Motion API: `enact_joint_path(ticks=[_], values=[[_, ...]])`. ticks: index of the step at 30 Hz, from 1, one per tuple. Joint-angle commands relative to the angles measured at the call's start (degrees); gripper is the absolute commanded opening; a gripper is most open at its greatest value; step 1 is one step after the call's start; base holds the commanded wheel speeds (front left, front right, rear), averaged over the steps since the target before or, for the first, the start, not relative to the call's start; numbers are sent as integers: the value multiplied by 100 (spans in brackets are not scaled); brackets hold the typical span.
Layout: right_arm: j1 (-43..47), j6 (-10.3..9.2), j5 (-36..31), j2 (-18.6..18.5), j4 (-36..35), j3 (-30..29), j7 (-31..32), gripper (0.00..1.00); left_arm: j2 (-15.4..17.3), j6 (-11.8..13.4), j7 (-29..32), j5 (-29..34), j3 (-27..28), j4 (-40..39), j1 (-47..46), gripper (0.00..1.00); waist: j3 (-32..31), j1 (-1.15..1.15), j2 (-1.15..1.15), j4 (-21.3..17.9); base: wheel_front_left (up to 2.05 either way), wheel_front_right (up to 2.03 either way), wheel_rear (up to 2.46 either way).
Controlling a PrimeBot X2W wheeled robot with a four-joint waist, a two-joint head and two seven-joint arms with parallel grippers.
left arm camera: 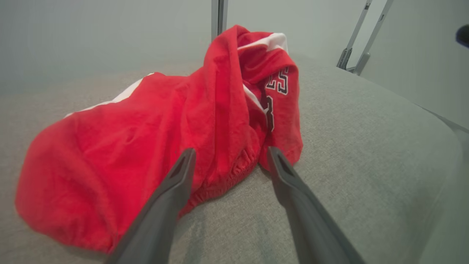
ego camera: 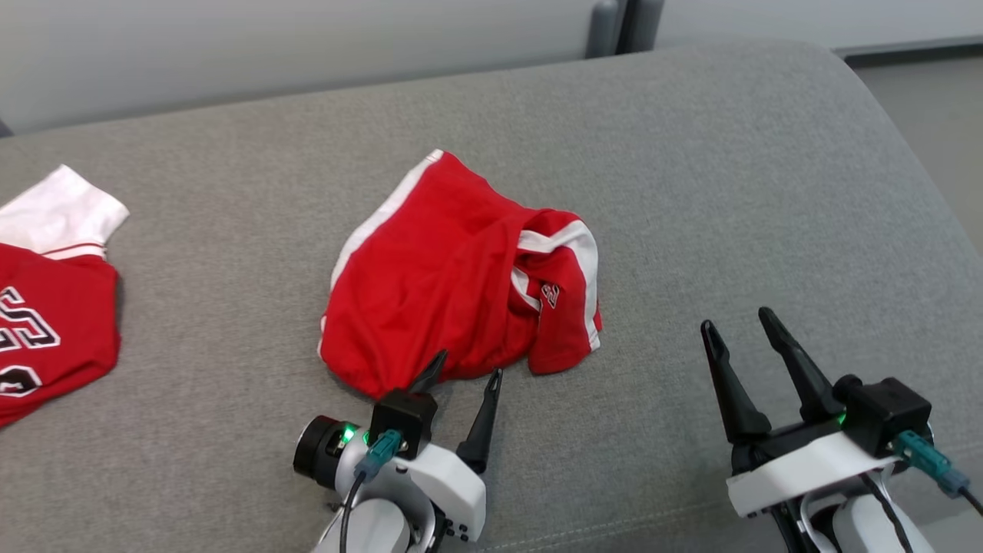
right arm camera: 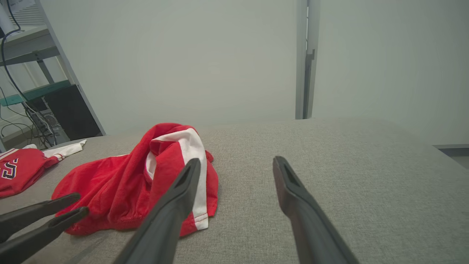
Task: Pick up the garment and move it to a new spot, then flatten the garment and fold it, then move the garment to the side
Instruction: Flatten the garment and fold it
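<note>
Red garment (ego camera: 445,276) (crumpled) lies just before spread left gripper (ego camera: 469,364)

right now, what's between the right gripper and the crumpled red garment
Only bare grey cushion. In the head view, an uncovered stretch of it separates the right gripper from the red garment.

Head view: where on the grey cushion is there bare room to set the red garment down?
Largest free patch: right of the red garment, up to the right edge of the cushion, beyond the right hand. A narrower strip lies between the garment and the red jersey at left. Crowded: the garment's near hem, where the left hand sits.
</note>
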Motion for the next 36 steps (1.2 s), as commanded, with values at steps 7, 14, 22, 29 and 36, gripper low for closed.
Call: enact_joint_path(ticks=[7, 14, 22, 29, 36], values=[[-382, 8, 136, -46, -226, 160, -76, 100, 18, 396, -28, -225, -262, 622, -954, 100, 550, 0, 0, -382, 0, 0, 0], [-548, 8, 181, 19, -250, 164, -76, 100, 18, 566, -28, -250, -409, 1189, -1450, 100, 807, 0, 0, -489, 0, 0, 0], [-410, 8, 150, 45, -208, 44, -76, 100, 130, 429, -28, 135, -178, 1056, -1350, 0, 543, 0, 0, -222, 0, 0, 0], [-204, 8, 295, 23, 35, 302, -76, 100, 675, 249, -28, 319, -109, 686, -968, 0, 148, 0, 0, 126, 0, 0, 0], [-298, 8, 759, -97, 964, 1027, -76, 100, 1497, 180, 258, 644, -253, 146, -974, 0, -36, 0, 0, 357, 0, 0, 0]])
